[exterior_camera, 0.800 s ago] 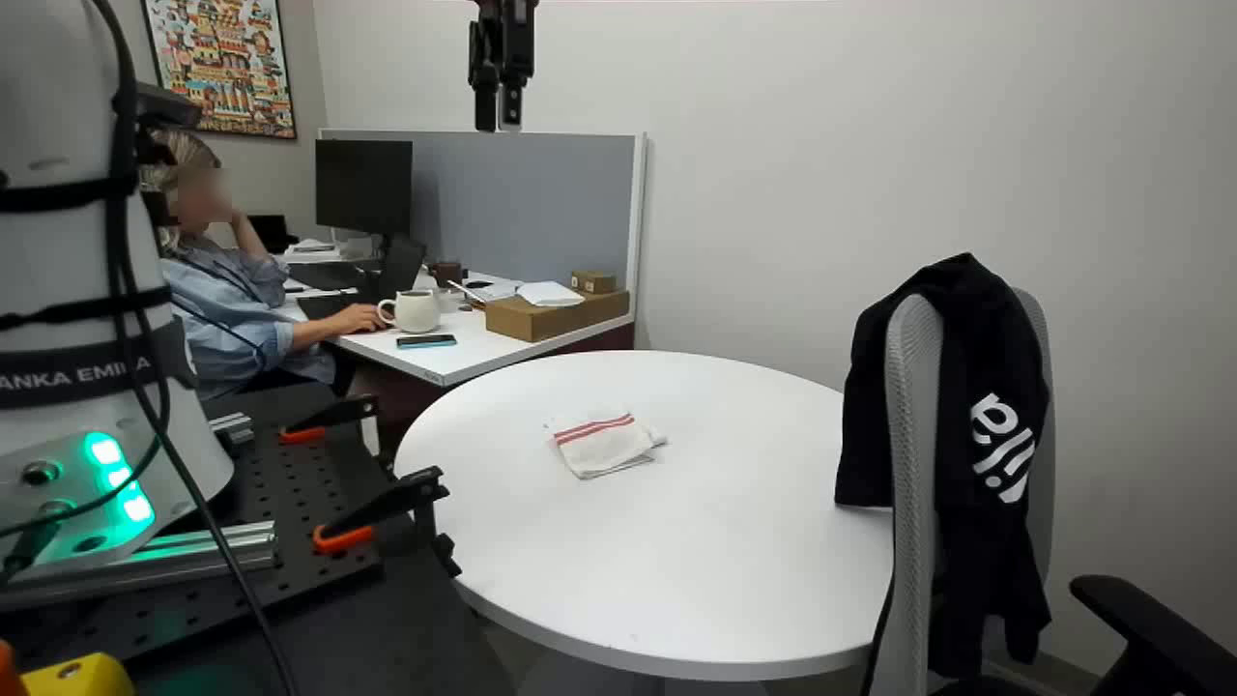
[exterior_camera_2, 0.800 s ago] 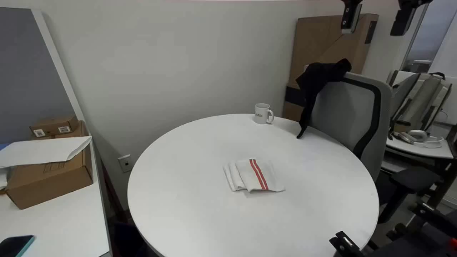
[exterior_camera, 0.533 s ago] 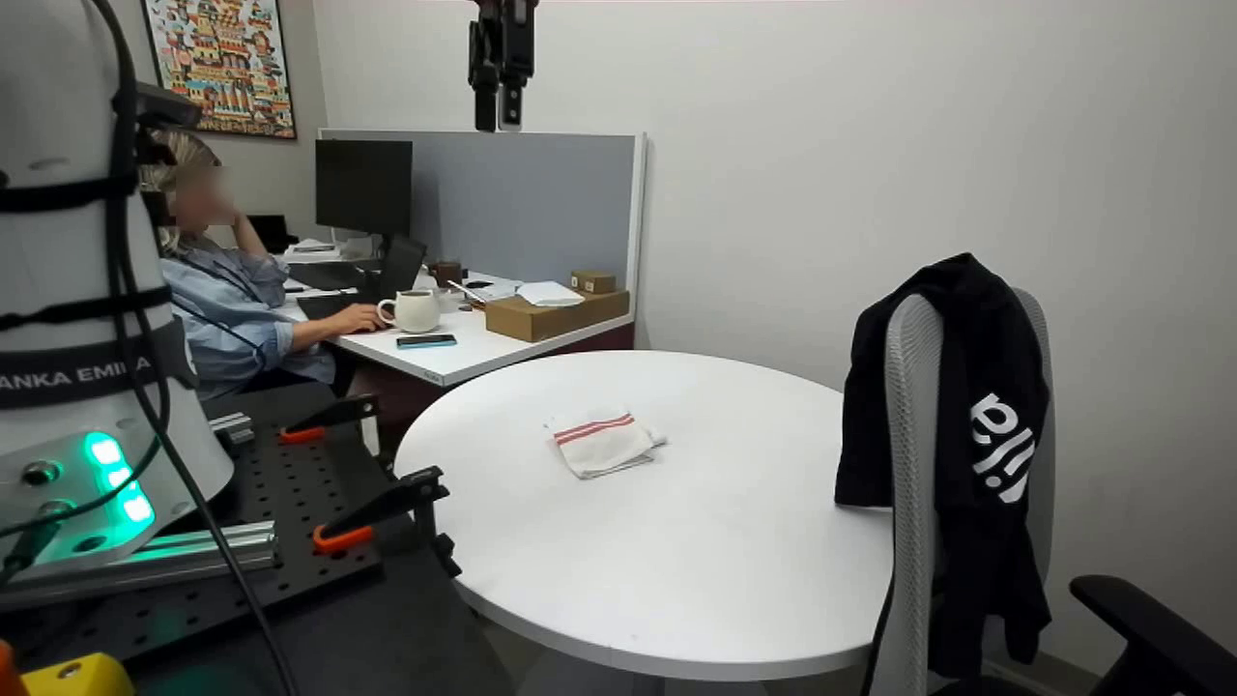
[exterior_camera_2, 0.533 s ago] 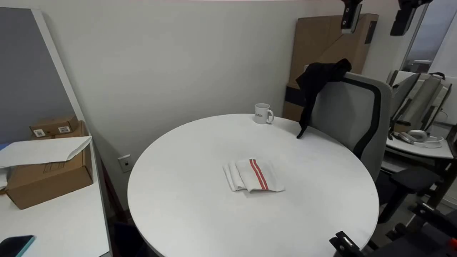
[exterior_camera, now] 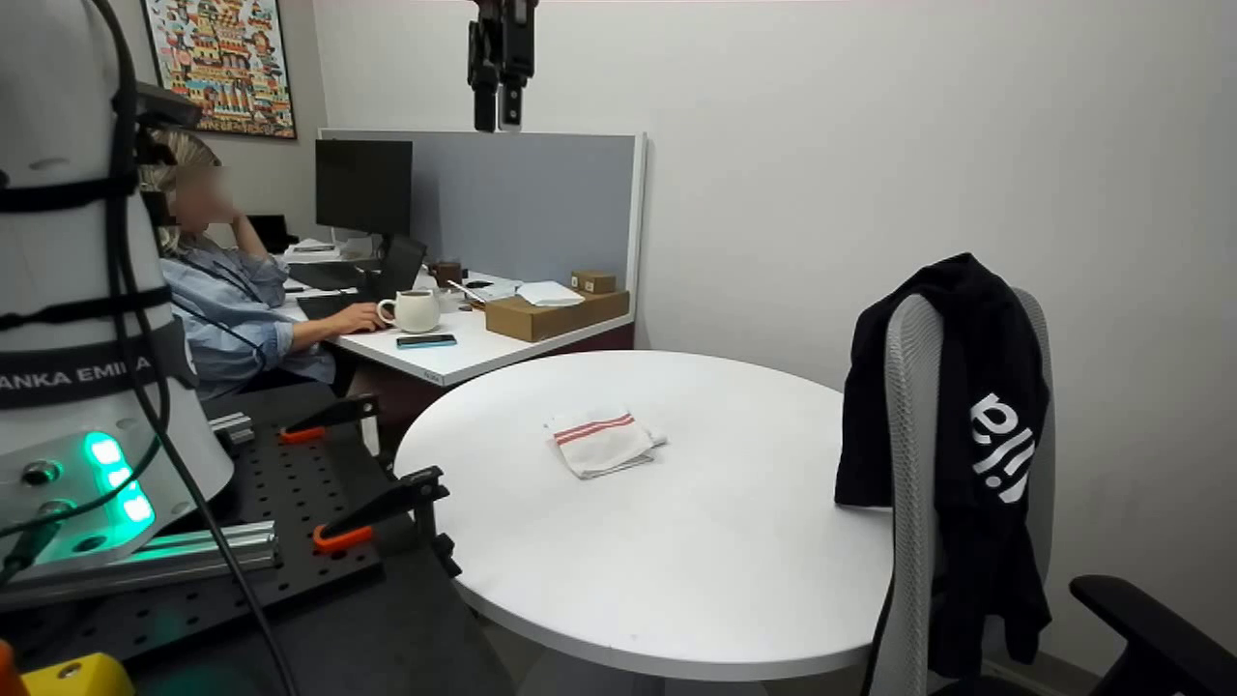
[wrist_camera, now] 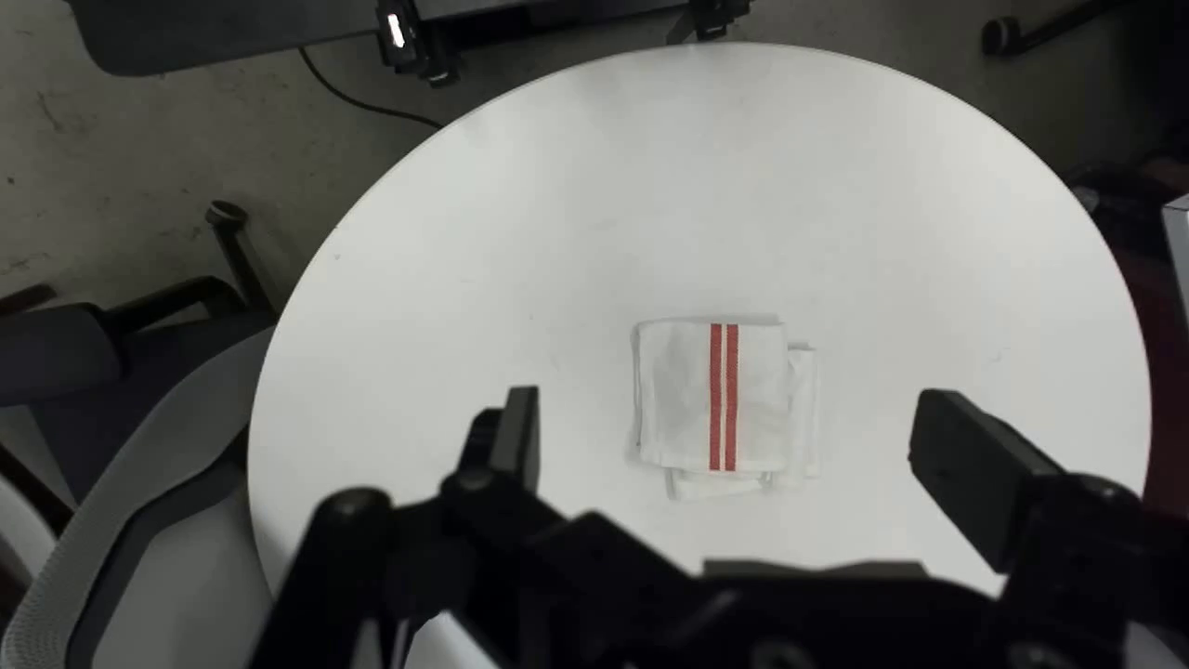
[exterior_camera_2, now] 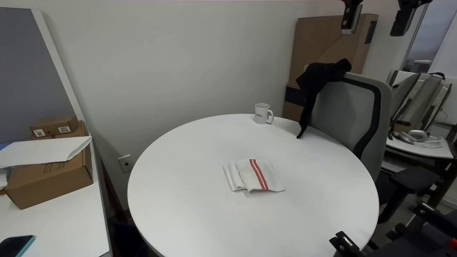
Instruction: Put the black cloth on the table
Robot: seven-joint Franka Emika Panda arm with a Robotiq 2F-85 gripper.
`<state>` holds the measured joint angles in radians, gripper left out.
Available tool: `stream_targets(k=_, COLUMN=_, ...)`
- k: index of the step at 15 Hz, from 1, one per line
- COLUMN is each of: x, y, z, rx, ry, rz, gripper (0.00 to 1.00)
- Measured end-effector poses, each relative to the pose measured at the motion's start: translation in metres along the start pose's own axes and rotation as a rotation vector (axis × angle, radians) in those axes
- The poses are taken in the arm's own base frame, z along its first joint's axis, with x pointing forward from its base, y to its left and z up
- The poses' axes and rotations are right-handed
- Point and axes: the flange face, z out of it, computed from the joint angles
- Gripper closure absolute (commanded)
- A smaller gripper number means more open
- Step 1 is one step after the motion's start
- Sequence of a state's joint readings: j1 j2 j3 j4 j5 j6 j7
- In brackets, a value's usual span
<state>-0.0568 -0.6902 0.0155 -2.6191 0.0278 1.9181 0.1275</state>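
My jaws are standing wide apart, nothing between them; I'm hanging high over the round white bench (exterior_camera_2: pixel 246 217). The black cloth (exterior_camera: pixel 986 372) is draping over the top of the grey chair (exterior_camera_2: pixel 351 110), ends hanging on both sides of it. I'm not seeing it in the wrist view — the folded striped towel (wrist_camera: pixel 683 400) is lying below me there, and that's the wrong fabric.

Step in hand, as I'm judging it: getting over to the chair for the grasp; no placing done. I should be aiming for the bunched crest (exterior_camera_2: pixel 343 65) poking above the chair top, coming down from above and straddling that fold. Fabric only — if I'm catching the chair too, I'll likely be dragging it along. A deep bite is looking safer than a tip pinch, floppy stuff being prone to slipping. Then I should be lifting straight up until both ends are clearing the chair, before swinging across. The white mug (exterior_camera_2: pixel 262 113) is standing on the bench near one hanging end, so I should be steering wide of it. For release, I'd be lowering onto the bare stretch beside the towel, ends landing first.
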Motion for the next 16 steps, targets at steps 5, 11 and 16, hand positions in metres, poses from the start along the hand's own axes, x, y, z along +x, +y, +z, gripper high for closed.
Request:
stream_targets(k=5, x=0.01, y=0.005, z=0.002, rx=-0.082, ry=0.07, rz=-0.111, gripper=0.0)
stream_targets(k=11, x=0.083, y=0.031, z=-0.026, rx=-0.096, ry=0.28, rz=-0.092, gripper=0.0)
stream_targets(k=16, x=0.153, y=0.067, z=-0.038, rx=-0.072, ry=0.326, rz=0.004, gripper=0.0)
